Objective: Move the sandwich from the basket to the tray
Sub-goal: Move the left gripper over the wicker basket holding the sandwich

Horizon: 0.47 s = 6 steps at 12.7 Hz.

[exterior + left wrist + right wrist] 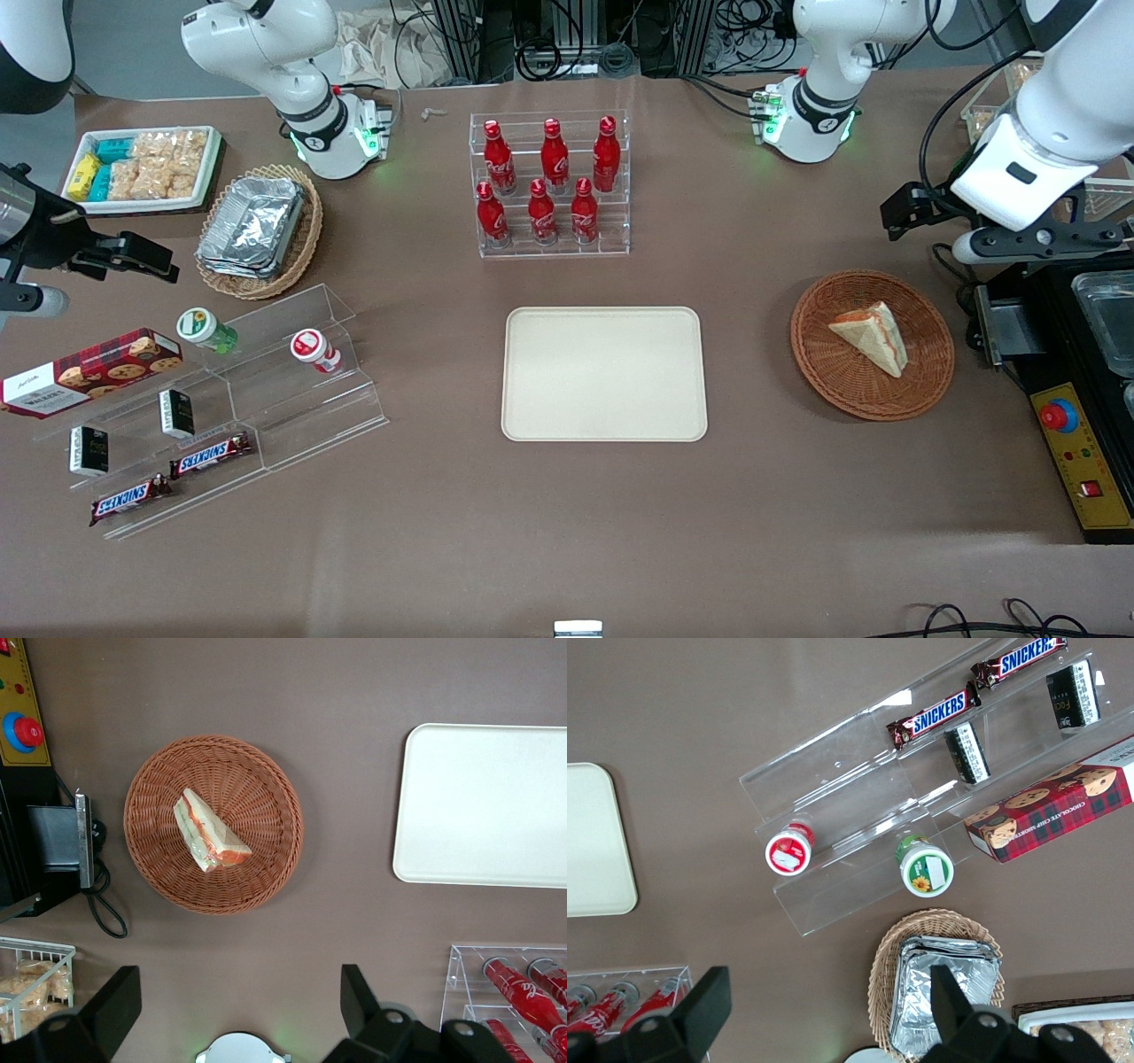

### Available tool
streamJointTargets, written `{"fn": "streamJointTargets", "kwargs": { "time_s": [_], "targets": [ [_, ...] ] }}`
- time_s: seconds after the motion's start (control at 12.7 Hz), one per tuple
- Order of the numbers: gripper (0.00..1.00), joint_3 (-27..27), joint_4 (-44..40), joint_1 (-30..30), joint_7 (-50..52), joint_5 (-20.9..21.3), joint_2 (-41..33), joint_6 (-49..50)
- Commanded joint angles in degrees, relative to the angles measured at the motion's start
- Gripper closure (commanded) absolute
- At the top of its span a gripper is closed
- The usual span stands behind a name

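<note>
Currently I hold the gripper [239, 1014] high above the table, near the basket [213, 824] but not over it, fingers spread wide and empty, ready to straddle the wedge. The sandwich [209, 831] lies flat in the basket's middle, filling edge exposed. The tray [605, 374] sits bare, well apart toward the parked arm. Next, I judge, comes centring over the sandwich before descending.

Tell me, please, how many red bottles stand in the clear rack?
6: three on the lower, nearer step, three on the upper step. The gripper hangs open above the table, apart from the basket.
</note>
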State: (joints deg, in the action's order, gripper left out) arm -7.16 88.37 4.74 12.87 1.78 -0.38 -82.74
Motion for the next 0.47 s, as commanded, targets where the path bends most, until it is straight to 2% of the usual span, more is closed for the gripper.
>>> {"fn": "streamJointTargets", "kwargs": {
  "time_s": [0.0, 0.39],
  "targets": [
    [0.00, 0.66, 1.37, 0.98, 1.37, 0.77, -1.46, -0.93],
    [0.00, 0.75, 0.84, 0.80, 1.54, 1.65, -1.03, -0.14]
  ]
}}
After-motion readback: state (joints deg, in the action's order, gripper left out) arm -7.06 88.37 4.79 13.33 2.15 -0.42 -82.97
